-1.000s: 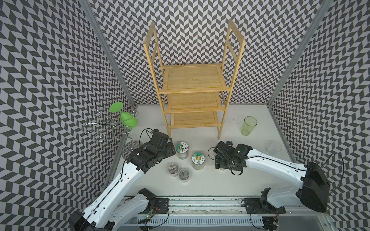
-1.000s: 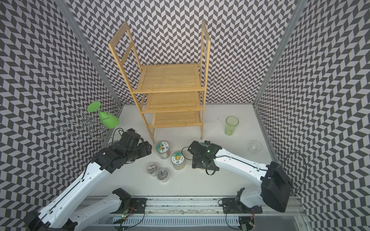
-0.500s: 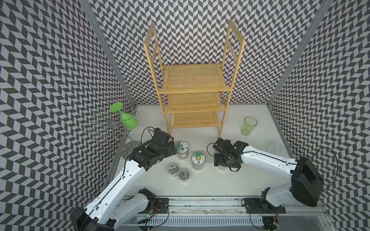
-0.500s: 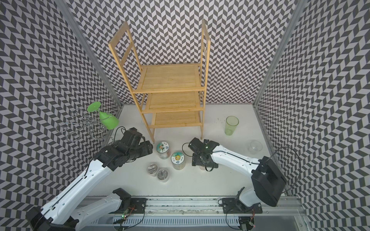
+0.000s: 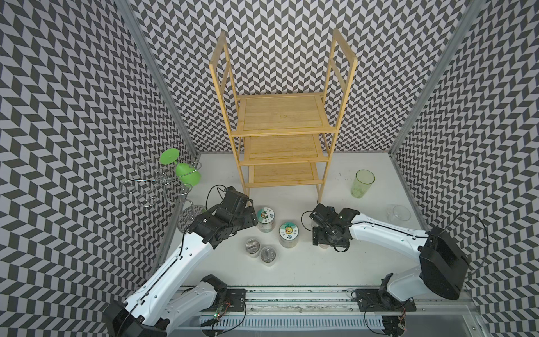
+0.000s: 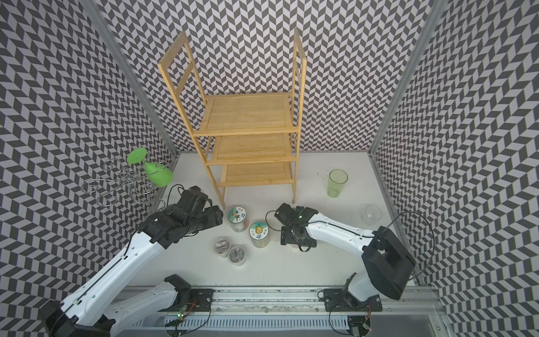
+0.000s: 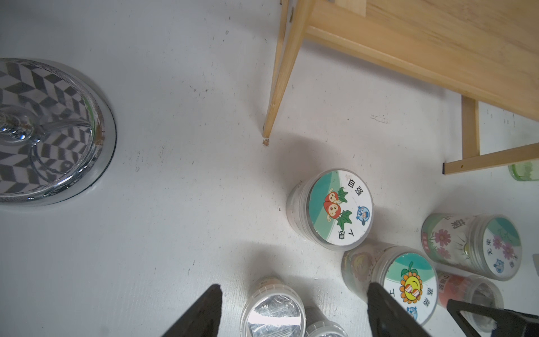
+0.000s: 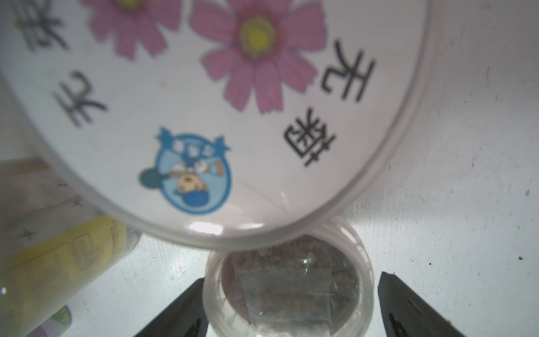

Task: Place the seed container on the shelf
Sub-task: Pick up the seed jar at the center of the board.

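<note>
I see right pincer (image 8: pixel 291 277) spread astride the seed container (image 8: pixel 288 289), not clamped | seed container upright on tabletop (image 5: pixel 335 262), just before right front leg of the shelf (image 5: pixel 281 116) | left pincer (image 7: pixel 294 285) spread, empty, near its left front leg.

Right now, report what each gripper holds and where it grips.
Nothing is held. The left gripper is open; the right gripper straddles the small clear-lidded jar, not clamped.

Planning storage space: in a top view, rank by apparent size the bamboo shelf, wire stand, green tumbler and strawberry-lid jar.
Largest first:
bamboo shelf
wire stand
green tumbler and strawberry-lid jar: these look about alike, so not ranked.
</note>
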Controlling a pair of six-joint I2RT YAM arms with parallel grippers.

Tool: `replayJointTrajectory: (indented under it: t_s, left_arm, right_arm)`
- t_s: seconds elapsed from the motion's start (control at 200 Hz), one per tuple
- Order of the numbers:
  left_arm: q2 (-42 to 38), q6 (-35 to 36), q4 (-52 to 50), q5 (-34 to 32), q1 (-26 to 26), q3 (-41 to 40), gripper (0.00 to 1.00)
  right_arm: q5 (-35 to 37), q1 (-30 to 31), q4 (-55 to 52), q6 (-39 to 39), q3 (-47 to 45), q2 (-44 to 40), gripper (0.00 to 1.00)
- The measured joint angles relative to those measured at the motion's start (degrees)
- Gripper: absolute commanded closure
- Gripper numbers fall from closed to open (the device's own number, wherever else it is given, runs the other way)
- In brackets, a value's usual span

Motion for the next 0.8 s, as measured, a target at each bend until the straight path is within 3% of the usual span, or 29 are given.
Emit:
replayJointTrajectory:
  t_s: [0.801]
  left_arm:
    - [0.0,0.0,0.0,0.0,0.0,0.5,0.2]
  right_arm:
    - [0.9,0.0,0.1,-3.0,1.7,0.7,0.21]
